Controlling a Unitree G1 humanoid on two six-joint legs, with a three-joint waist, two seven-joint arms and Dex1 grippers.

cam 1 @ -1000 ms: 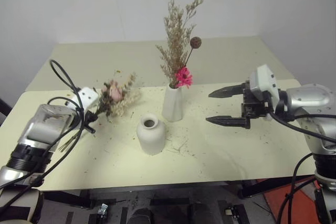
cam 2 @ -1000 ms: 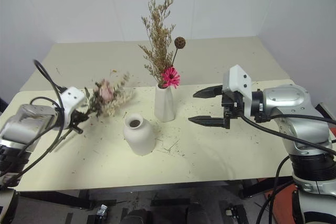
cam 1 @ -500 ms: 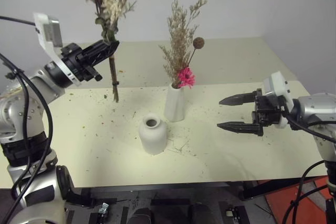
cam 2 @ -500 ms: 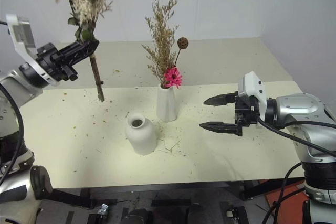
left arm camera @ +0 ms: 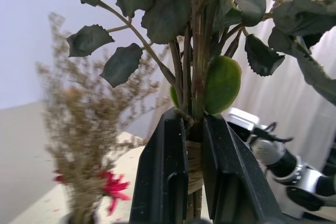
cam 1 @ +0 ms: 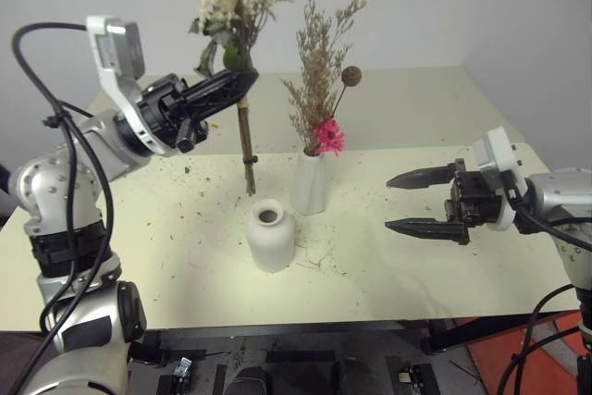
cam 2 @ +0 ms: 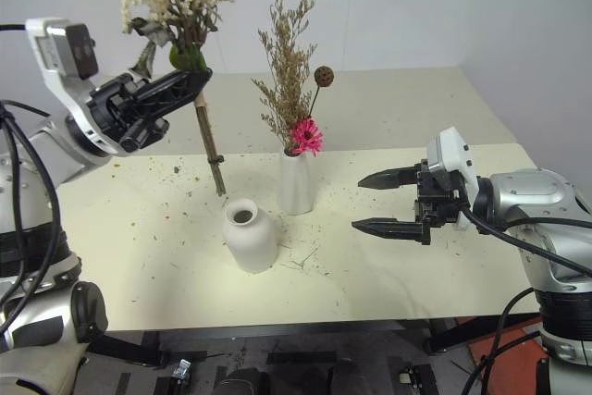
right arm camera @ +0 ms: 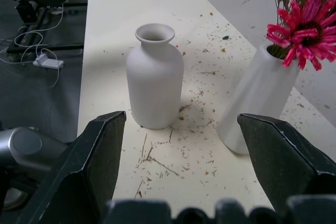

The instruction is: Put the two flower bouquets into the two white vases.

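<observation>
Now 2 bouquets (cam 1: pixel 242 6) (cam 1: pixel 319 80), 2 vases (cam 1: pixel 269 235) (cam 1: pixel 310 182), 1 filled.

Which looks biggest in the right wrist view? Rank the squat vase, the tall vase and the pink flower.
1. Squat vase and tall vase: too alike to rank; the tall one leans away and its mouth is hidden.
2. Pink flower: smallest, partly cut off by the edge.

The robot's arms are made of round, shiny silver parts with black rings at the joints. Thick black cables loop along them. Behind each claw, the left claw (cam 1: pixel 242 81) and the right claw (cam 1: pixel 400 202), sits a small white box. Each claw has two long, pointed black fingers.
</observation>
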